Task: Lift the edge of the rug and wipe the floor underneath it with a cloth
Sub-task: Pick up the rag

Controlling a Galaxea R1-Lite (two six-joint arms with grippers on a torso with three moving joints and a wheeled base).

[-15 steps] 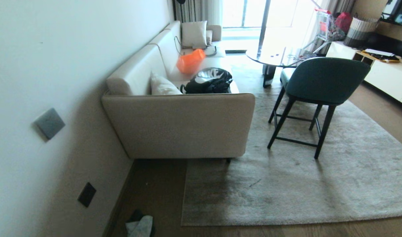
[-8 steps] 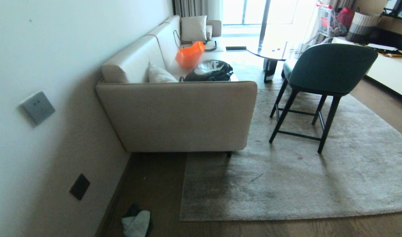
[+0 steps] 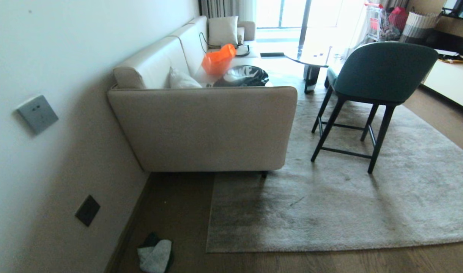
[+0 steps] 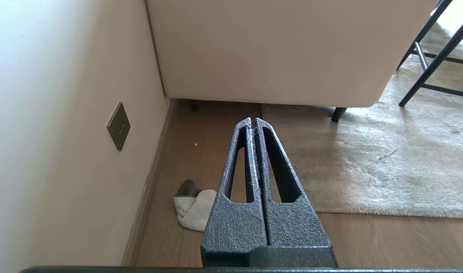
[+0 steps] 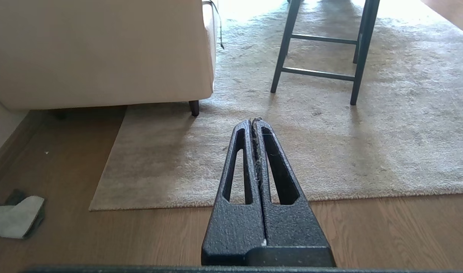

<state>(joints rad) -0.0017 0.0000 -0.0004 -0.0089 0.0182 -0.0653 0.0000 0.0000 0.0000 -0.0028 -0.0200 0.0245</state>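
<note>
A large grey-beige rug lies flat on the brown plank floor. Its rug edge runs along the near side, with a corner close to the sofa. A crumpled white and dark cloth rests on the floor by the wall, left of that corner. Neither arm shows in the head view. My left gripper hangs shut and empty above the floor, the cloth beside it. My right gripper is shut and empty over the rug, with a few fibres stuck between its fingers.
A beige sofa stands against the left wall, one leg on the rug. A green chair with black legs stands on the rug. A round table and a white cabinet lie farther back.
The whole head view has shifted: the sofa and chair sit higher, and the cloth and near rug edge show more fully. Nothing in the room has moved.
</note>
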